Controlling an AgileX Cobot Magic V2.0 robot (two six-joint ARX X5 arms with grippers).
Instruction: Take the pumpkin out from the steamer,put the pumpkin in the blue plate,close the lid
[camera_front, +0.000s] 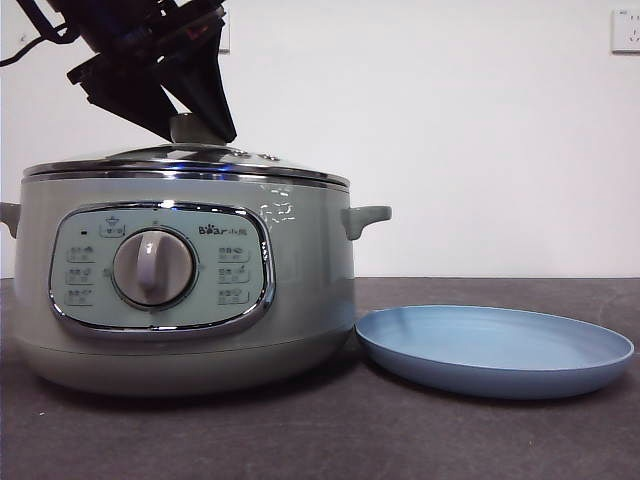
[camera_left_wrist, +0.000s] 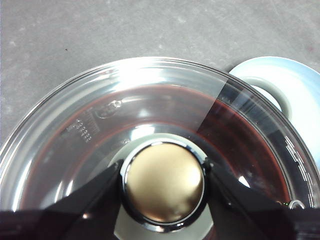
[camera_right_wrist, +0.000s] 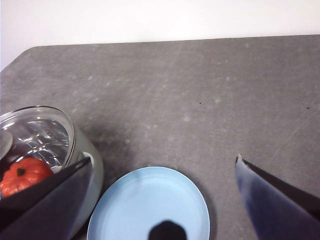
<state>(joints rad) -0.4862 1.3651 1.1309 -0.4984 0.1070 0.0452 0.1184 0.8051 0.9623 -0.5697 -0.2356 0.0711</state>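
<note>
Left gripper (camera_front: 195, 125) sits at the upper left of the front view, clenched on the gold-brown knob (camera_left_wrist: 164, 189) of the lid (camera_front: 185, 160), one jaw on each side of it. That lid rests on the steamer (camera_front: 180, 300), which fills the left half of the frame on the dark table (camera_front: 450, 430). Just beside the steamer, lower right, lies the blue plate (camera_front: 495, 350), bare. Right gripper (camera_right_wrist: 162, 200) hangs released above the plate. Through the glass, at the right wrist view's lower left, the pumpkin (camera_right_wrist: 22, 175) shows inside the steamer.
</note>
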